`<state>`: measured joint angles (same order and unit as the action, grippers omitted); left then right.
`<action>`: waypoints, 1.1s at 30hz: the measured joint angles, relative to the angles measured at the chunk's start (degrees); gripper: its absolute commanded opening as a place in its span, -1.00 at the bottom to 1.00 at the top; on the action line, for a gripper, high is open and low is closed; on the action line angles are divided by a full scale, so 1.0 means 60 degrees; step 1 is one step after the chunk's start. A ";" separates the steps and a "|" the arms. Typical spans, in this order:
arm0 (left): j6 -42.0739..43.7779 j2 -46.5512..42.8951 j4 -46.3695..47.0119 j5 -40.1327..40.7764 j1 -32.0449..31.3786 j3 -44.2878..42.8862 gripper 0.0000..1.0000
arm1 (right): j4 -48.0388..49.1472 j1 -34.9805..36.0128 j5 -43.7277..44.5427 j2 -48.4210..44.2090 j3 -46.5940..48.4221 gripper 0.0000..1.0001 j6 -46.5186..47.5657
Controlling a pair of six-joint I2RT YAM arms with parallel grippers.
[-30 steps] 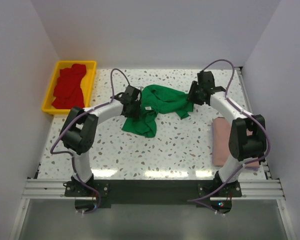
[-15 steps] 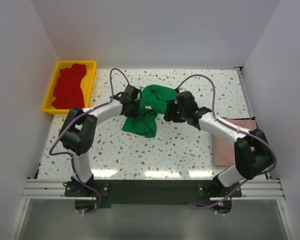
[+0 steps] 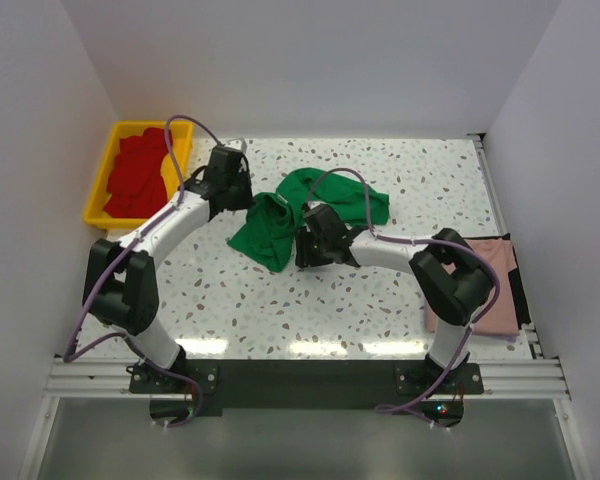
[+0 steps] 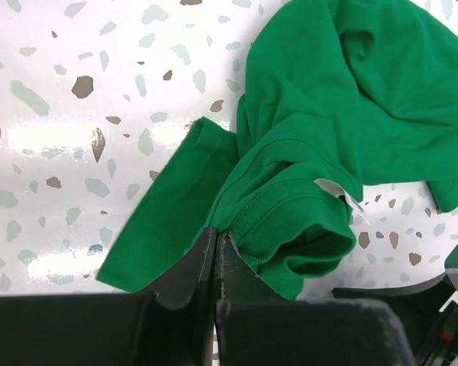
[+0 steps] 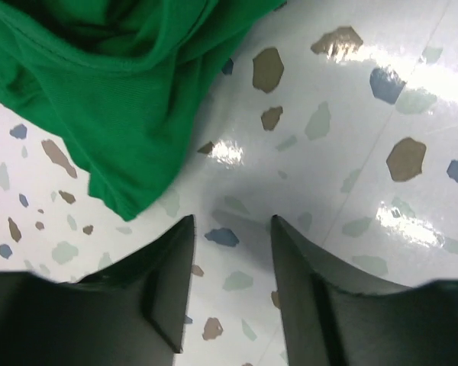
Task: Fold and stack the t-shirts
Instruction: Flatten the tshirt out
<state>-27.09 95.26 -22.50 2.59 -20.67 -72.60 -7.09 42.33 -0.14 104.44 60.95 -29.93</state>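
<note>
Shirt: crumpled bright green cloth t-shirt (image 3: 270,235) on speckled table (image 3: 380,290), right of yellow plastic tray (image 3: 102,165).
Left hand (image 4: 216,252): pinched shut on its hem, tray side.
Right hand (image 5: 230,229): part open, empty.
Handling: likely light and limp; take hems or shoulders.

Lab booth: white walls (image 3: 280,70), speckled table (image 3: 380,290)

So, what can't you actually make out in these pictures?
- Red t-shirts, top view: heaped in the yellow tray, too small to count.
- Pink t-shirt, top view: the right arm covers part of it.
- Green t-shirt, left wrist view: cut off by the top and right edges; the left claw hides the pinched fold.
</note>
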 measured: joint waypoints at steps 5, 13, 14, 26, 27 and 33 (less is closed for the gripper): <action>-0.0036 -0.0029 -0.0051 -0.0131 0.0109 -0.0153 -1.00 | 0.0069 0.0062 0.0397 0.0124 0.0255 -0.40 -0.0255; -0.0040 -0.0117 -0.0182 -0.0193 0.0138 -0.0240 -1.00 | -0.0171 -0.0062 0.1140 -0.0310 0.0273 0.16 -0.0328; -0.0040 -0.0175 -0.0204 -0.0222 0.0149 -0.0255 -1.00 | -0.0095 -0.0076 0.1100 -0.0495 0.0229 0.20 -0.0306; -0.0047 -0.0372 -0.0270 -0.0517 0.0182 -0.0688 -1.00 | 0.0648 0.1534 0.0936 -0.0022 0.0962 0.28 -0.0098; -0.0047 -0.0372 -0.0284 -0.0535 0.0182 -0.0688 -1.00 | 0.0612 0.1668 0.1045 0.0259 0.1111 0.28 -0.0087; -0.0044 -0.0372 -0.0477 -0.0543 0.0182 -0.0823 -1.00 | 0.0178 0.1810 0.2025 0.1228 0.1577 0.23 -0.0146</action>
<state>-27.35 93.03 -25.36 -0.67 -19.57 -77.54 -6.02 53.19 12.01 111.81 70.41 -30.81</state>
